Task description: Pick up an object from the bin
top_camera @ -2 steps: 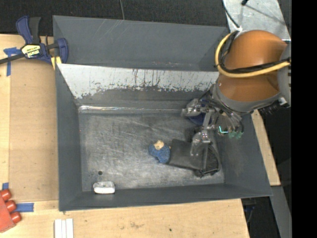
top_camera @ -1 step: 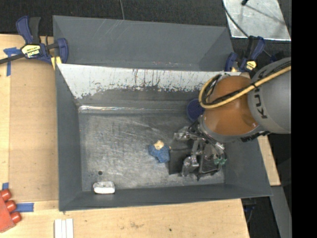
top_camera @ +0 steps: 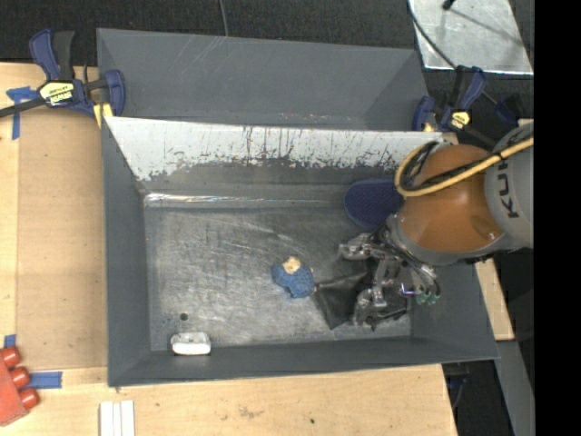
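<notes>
Claw [top_camera: 379, 289] low at right-front of bin [top_camera: 218, 262], against black flat piece [top_camera: 334, 303], open/closed can't tell; looks like grasp step, next needs confirmed grip, then straight lift.

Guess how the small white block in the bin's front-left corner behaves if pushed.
White block looks low and flat: likely slides, not rolls. Small, so probably light. Lying by the front wall, it may jam there.

Dark-blue obj [top_camera: 366, 203] half behind arm [top_camera: 454, 212] (rt side)
</notes>
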`<action>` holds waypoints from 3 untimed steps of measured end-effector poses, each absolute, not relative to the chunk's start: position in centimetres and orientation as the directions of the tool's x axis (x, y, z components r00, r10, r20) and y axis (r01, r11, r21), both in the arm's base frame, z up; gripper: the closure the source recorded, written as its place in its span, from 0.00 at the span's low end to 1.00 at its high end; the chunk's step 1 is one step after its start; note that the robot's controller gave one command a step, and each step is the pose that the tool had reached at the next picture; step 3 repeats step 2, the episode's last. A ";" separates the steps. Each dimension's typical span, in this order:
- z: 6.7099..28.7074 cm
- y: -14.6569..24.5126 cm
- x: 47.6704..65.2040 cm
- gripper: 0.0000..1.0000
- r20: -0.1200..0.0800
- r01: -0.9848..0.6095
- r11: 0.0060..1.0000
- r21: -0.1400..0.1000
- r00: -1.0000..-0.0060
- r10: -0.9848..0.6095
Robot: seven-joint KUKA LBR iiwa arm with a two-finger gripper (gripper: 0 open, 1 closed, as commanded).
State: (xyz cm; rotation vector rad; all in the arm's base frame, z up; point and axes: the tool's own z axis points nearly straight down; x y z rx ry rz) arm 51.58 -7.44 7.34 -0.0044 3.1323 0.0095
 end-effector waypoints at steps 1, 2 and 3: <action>7.6 -7.5 52.0 1.00 -0.022 -0.004 1.000 0.001 -1.000 -0.004; 24.6 -8.6 52.3 1.00 -0.011 -0.280 0.960 -0.005 -0.960 -0.280; 24.6 -8.6 52.3 1.00 -0.011 -0.280 0.960 -0.005 -0.960 -0.280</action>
